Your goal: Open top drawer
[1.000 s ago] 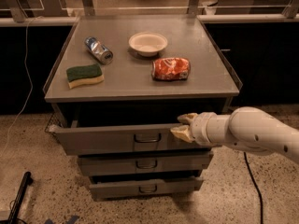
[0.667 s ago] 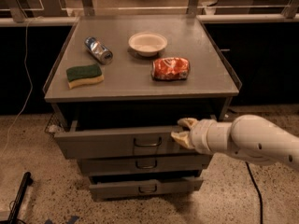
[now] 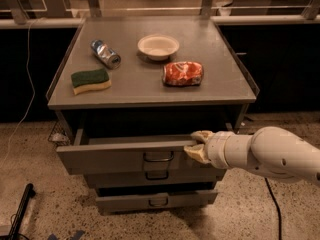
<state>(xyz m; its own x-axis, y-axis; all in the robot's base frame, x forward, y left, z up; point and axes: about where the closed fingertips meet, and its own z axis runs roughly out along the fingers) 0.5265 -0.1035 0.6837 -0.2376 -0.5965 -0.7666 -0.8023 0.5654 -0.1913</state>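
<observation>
The top drawer (image 3: 115,159) is the widest grey metal drawer of the cabinet and stands pulled partly out, its front well ahead of the two narrower drawers below. Its small bracket handle (image 3: 158,157) sits at the centre of the front. My gripper (image 3: 196,147) on a white arm reaches in from the right and sits at the drawer front's top edge, right of the handle, fingers wrapped over the rim. The inside of the drawer is mostly hidden in shadow under the cabinet top.
On the cabinet top (image 3: 130,91) lie a green and yellow sponge (image 3: 90,80), a tipped blue can (image 3: 105,53), a white bowl (image 3: 158,46) and a crumpled red can (image 3: 183,73). A black cable (image 3: 272,204) runs over the speckled floor at right; a dark pole (image 3: 20,209) lies at lower left.
The top drawer has slid further out toward the camera, and my gripper has moved with its front edge, forward.
</observation>
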